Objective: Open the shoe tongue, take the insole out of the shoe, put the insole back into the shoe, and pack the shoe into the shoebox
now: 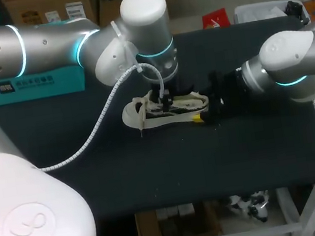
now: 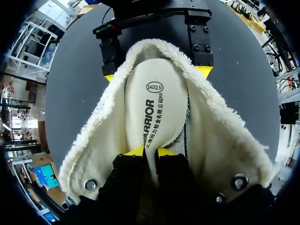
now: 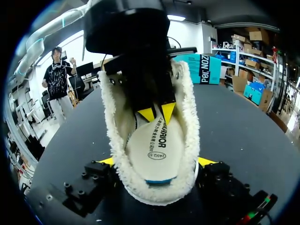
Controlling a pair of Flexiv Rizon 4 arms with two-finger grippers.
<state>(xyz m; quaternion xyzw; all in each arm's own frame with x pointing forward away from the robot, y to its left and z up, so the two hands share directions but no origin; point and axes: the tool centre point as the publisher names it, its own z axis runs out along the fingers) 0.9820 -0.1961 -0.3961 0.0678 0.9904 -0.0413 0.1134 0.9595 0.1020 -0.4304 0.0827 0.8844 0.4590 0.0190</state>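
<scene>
A cream fleece-lined shoe (image 1: 145, 113) sits upright mid-table on the black table (image 1: 154, 172), toe to the left. My left gripper (image 1: 166, 102) reaches down into its opening. From the left wrist the cream insole (image 2: 154, 108) lies inside the fleece collar (image 2: 93, 150), and my left gripper (image 2: 150, 152) is shut on a raised fold of the insole. My right gripper (image 3: 157, 161) straddles the heel of the shoe (image 3: 154, 187), one yellow fingertip (image 3: 107, 161) against each side, and is shut on it. The teal shoebox (image 1: 28, 84) stands at the back left.
A white coiled cable (image 1: 97, 130) hangs from my left arm over the table left of the shoe. Loose laces (image 1: 140, 120) trail at the toe. Bare table stretches in front of the shoe.
</scene>
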